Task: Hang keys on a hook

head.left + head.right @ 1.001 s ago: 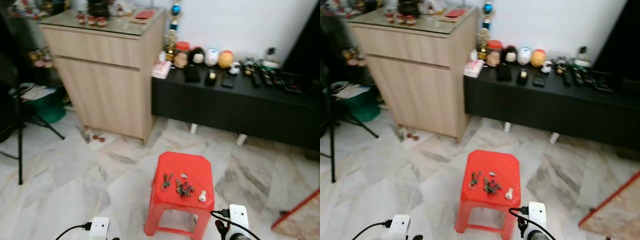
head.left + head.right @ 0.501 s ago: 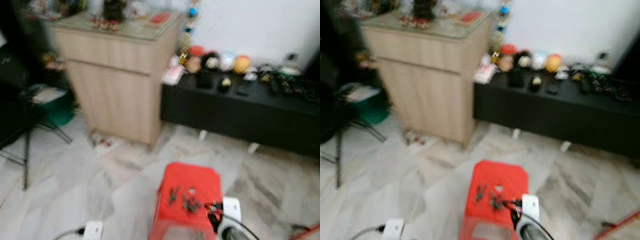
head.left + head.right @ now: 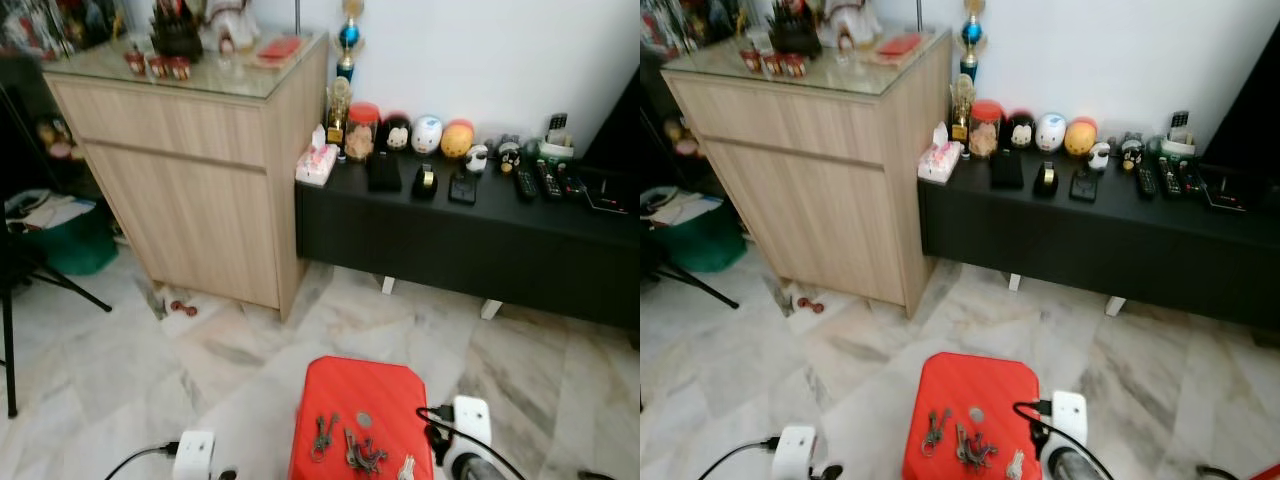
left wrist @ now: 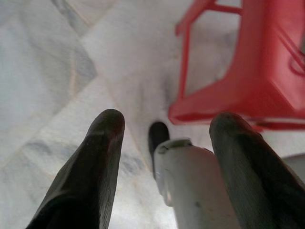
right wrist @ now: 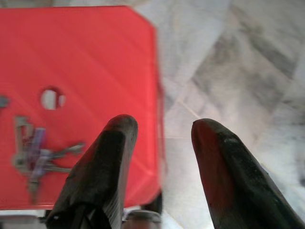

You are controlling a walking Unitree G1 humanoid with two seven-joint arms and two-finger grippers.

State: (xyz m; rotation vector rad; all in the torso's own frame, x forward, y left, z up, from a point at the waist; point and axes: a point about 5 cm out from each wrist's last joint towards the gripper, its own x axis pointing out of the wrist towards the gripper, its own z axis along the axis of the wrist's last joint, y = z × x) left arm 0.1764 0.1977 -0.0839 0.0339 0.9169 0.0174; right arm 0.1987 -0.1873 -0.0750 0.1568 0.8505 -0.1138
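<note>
- Right pincer, fingers spread and empty, hangs over the red stool's outer edge; the key bunches lie on the seat toward the robot's left.
- Left pincer, also spread, hangs beside the stool, farther from the keys.

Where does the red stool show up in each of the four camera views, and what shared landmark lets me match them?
Left eye view: red stool at bottom centre, keys on its top.
Right eye view: again at the bottom centre, slightly further left.
Left wrist view: its legs and side, beyond the open left gripper.
Right wrist view: its top, behind the open right gripper.
Shared landmark: the marble floor.
</note>
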